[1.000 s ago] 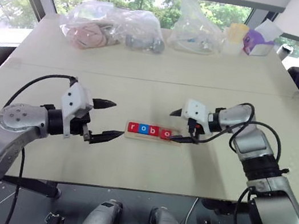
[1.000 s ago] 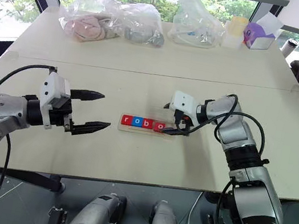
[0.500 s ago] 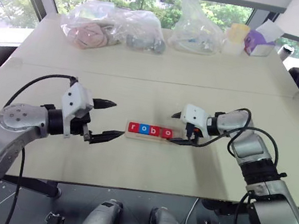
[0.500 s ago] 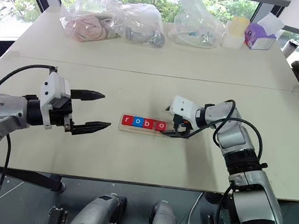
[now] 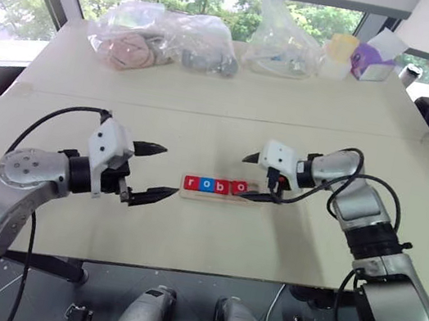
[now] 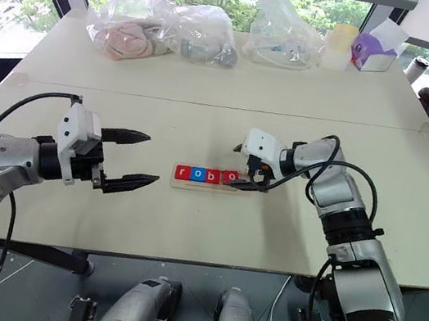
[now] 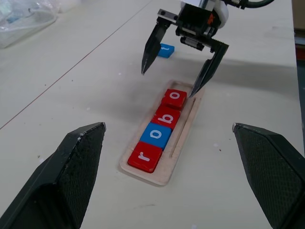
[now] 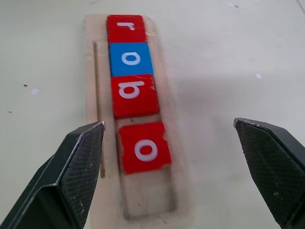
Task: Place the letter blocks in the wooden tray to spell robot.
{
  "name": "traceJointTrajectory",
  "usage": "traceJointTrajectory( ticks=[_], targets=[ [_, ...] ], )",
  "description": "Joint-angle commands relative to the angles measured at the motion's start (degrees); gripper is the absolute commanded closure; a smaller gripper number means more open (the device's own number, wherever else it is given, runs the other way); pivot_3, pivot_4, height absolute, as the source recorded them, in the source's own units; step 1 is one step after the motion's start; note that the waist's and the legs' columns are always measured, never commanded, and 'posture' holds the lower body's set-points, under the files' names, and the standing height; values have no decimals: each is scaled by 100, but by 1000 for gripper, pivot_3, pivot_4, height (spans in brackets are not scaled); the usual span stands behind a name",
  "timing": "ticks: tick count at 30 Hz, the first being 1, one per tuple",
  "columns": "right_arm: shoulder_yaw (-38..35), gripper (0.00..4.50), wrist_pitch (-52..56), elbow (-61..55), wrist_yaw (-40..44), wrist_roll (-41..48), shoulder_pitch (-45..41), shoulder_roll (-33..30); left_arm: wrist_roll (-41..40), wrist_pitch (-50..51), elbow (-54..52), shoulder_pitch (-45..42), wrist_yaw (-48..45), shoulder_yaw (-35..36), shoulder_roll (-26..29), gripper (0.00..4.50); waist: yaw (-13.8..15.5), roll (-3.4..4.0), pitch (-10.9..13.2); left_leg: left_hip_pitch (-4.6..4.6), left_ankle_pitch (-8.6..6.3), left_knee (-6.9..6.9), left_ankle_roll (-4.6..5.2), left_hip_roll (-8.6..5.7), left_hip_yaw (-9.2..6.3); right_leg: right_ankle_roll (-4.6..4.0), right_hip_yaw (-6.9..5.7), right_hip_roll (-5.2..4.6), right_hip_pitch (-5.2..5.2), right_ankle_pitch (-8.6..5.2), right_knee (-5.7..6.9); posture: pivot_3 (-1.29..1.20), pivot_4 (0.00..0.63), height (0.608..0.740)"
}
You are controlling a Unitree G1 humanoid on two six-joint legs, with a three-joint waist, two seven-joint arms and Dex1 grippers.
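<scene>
A pale, cream-coloured table (image 5: 210, 234) fills the middle of the frame, with a seam running across it and windows showing green trees along the top edge.

Nearest, at the lower left of the frame, the left gripper (image 5: 152, 172) hangs above the table with its 2 black fingers spread wide and nothing between them, pointing toward the centre.

At the centre lies the wooden tray (image 5: 220, 197), flat on the table, its long axis running left to right across the frame. In it sit 4 letter blocks (image 5: 216, 185) in a row: a red r (image 7: 144, 155), a blue o (image 7: 157, 135), a red b (image 7: 166, 116) and a red o (image 7: 174, 98), the last one slightly askew. The slot at the tray's right end is bare wood.

Just right of centre the right gripper (image 5: 253, 177) is over that end of the tray, fingers wide apart and holding nothing, one tip close to the red o.

In the left wrist view a blue t block (image 7: 165, 50) lies on the table beyond the tray, apart from it.

Farther back, toward the top of the frame, lie clear plastic bags (image 5: 163, 38) of soft items, with a purple tissue box (image 5: 370, 62) at the upper right.
</scene>
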Motion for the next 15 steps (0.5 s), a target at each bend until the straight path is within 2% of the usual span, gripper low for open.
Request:
traceJointTrajectory(
  ticks=[1,15],
  targets=[
    [-116,55,-361,236,-297,-208,-244,-161,-21,-48,-67,-123,-21,62,16,0,-1,0,0,0,0,0,0,0,0,0,0,0,0,0,0,0,150,729],
    [0,55,-1082,956,-569,-590,-258,-93,-13,-54,-49,-151,-66,68,33,0,-8,0,0,0,0,-1,1,1,5,0,3,1,-1,0,0,0,150,729]
  ],
)
